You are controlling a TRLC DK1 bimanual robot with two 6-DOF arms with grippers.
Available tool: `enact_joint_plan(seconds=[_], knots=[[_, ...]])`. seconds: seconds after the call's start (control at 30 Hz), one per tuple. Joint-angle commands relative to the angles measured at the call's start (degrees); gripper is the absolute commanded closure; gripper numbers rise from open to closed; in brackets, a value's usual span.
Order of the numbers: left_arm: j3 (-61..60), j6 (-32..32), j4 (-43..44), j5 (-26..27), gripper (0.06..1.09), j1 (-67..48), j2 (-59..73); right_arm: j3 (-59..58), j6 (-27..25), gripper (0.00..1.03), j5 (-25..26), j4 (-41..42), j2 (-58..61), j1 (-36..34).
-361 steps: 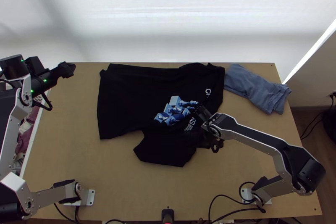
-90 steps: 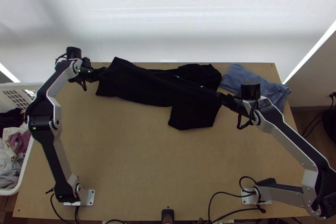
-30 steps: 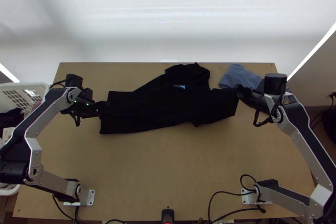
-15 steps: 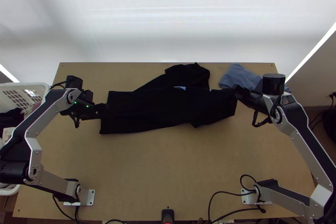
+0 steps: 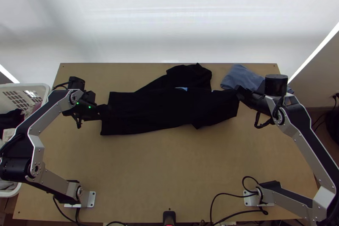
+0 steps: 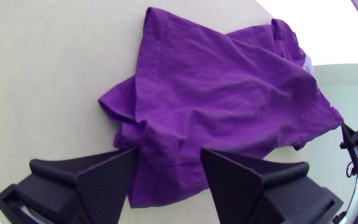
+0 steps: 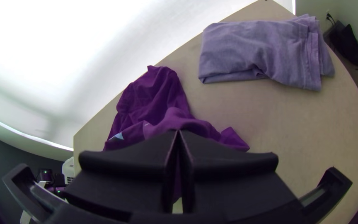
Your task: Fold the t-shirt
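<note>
My left gripper (image 5: 103,110) is at the left end of the black t-shirt (image 5: 148,113), which lies folded over itself in a long strip, a sleeve and part of the print showing behind. In the left wrist view the left gripper (image 6: 168,153) stands open above the shirt (image 6: 212,99), which looks purple there, with cloth visible between the fingers. My right gripper (image 5: 240,92) is at the shirt's right end, by a sleeve. The right wrist view has the right gripper (image 7: 179,135) shut on the shirt (image 7: 152,93), the cloth rising to its fingertips.
A folded blue-grey garment (image 5: 243,77) lies at the table's back right, close behind the right gripper. A white basket (image 5: 42,88) of clothes stands off the table's left edge. Bare wood (image 5: 156,171) stretches in front of the shirt.
Twelve seconds ago the shirt lay spread, print up; it has since been folded into a long strip. The left arm moved nearer, the right rightward. The last half second shows barely any motion.
</note>
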Motion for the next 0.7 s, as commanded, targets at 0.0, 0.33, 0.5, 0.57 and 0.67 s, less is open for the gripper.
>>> enact_joint_plan(seconds=[0.0,0.33,0.5,0.57,0.67], knots=[[0.2,0.5,-0.1,1.8,0.33,0.1,0.9,-1.2,1.0,1.00,0.1,0.7,-1.4,0.3],[2.1,-0.1,-3.0,7.0,0.33,0.3,-1.0,-1.7,1.0,1.00,0.1,0.7,-1.7,0.3],[3.0,-0.7,-4.4,8.1,0.33,0.3,-2.4,-1.7,1.0,1.00,0.1,0.7,-1.8,0.3],[3.3,-0.8,-5.1,9.1,0.33,0.3,-3.1,-1.7,1.0,1.00,0.1,0.7,-1.8,0.3],[4.1,-0.9,-6.1,9.7,0.33,0.3,-4.1,-1.7,1.0,1.00,0.1,0.7,-1.9,0.3]])
